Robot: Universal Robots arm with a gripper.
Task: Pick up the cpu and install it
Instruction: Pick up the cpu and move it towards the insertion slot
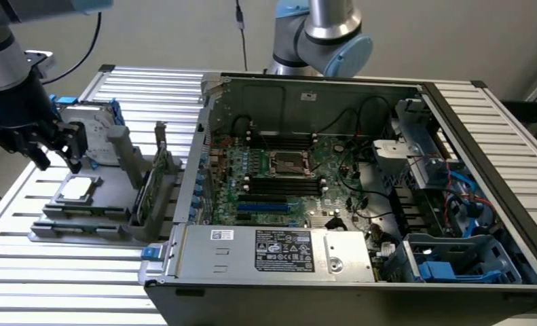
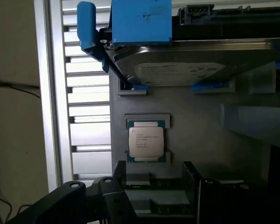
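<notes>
The cpu [image 1: 78,187] [image 2: 146,141], a small flat square chip with a silvery top, lies in a recess of the grey holder tray [image 1: 114,204] [image 2: 196,135] at the exterior view's left. My gripper [image 1: 58,159] [image 2: 151,175] hangs just above the cpu with its dark fingers [image 2: 190,179] spread apart and nothing between them. It stands open. The motherboard's cpu socket [image 1: 287,163] sits in the middle of the open computer case [image 1: 485,163].
An upright hard drive in a blue bracket [image 1: 94,132] [image 2: 177,60] stands just behind the cpu on the tray. Memory sticks [image 1: 78,221] lie in the tray's front. A second arm [image 1: 327,37] stands behind the case. The slatted table [image 1: 60,272] runs under everything.
</notes>
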